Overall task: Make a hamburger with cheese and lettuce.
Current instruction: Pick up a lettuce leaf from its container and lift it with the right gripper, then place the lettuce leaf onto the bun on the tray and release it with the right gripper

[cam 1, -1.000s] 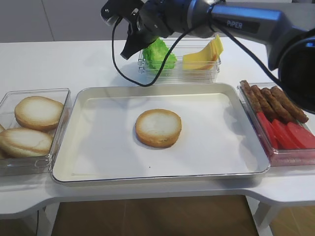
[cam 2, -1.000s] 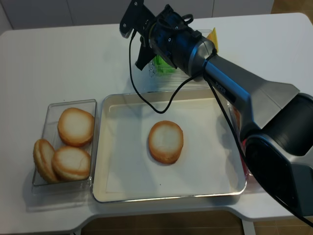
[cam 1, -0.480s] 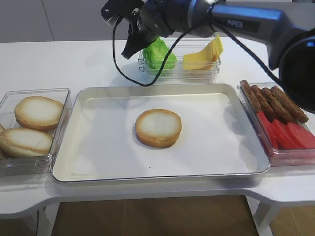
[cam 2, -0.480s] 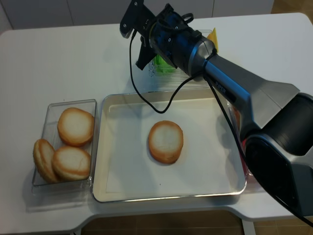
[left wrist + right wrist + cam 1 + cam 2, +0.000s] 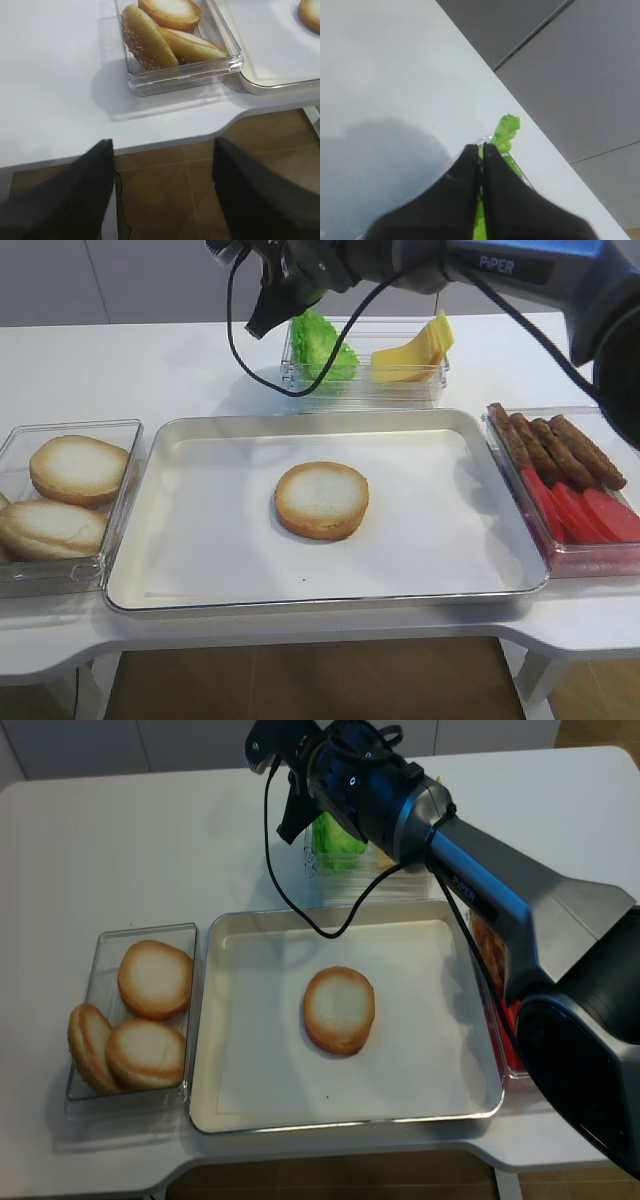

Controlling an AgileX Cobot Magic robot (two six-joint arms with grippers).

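Since the frame before, our right gripper point(image 5: 290, 315) has risen, and the lettuce point(image 5: 318, 340) leaf now hangs higher over its clear box point(image 5: 400, 390), so we judge the pick has worked. Beside it stands the cheese point(image 5: 415, 348). On the tray point(image 5: 180, 580) the hamburger point(image 5: 322, 500) bun is bare.

From the right wrist, the fingers point(image 5: 467, 200) are pressed together on the leaf.

From the left wrist, our left gripper point(image 5: 162, 195) is spread beside the bun box point(image 5: 182, 75).

Hamburger point(image 5: 322, 500) centred on tray point(image 5: 200, 560)
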